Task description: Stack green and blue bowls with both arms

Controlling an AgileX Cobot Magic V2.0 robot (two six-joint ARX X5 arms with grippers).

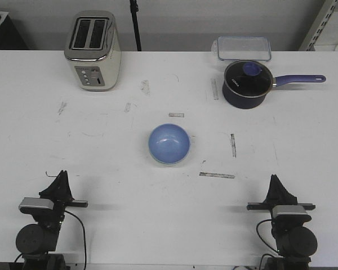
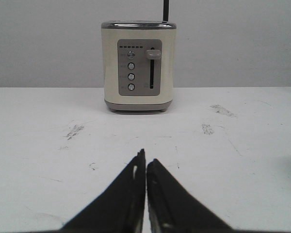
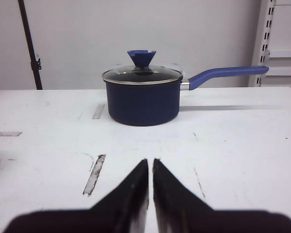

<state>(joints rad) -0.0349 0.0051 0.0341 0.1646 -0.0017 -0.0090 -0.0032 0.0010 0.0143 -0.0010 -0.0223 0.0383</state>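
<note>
The blue bowl (image 1: 169, 143) stands upright at the middle of the table in the front view. A thin pale green edge (image 1: 170, 163) shows around its near rim, so it appears to sit inside the green bowl. Neither bowl shows in the wrist views. My left gripper (image 1: 61, 176) (image 2: 145, 158) is held above the table at the near left, shut with nothing in it, well clear of the bowls. At the near right my right gripper (image 1: 275, 179) (image 3: 150, 163) is likewise shut and holds nothing.
A cream toaster (image 1: 93, 50) (image 2: 138, 65) stands at the far left. A dark navy saucepan (image 1: 247, 83) (image 3: 142, 99) with a glass lid and long handle is at the far right, with a clear lidded box (image 1: 243, 48) behind it. Tape strips (image 1: 217, 175) mark the table.
</note>
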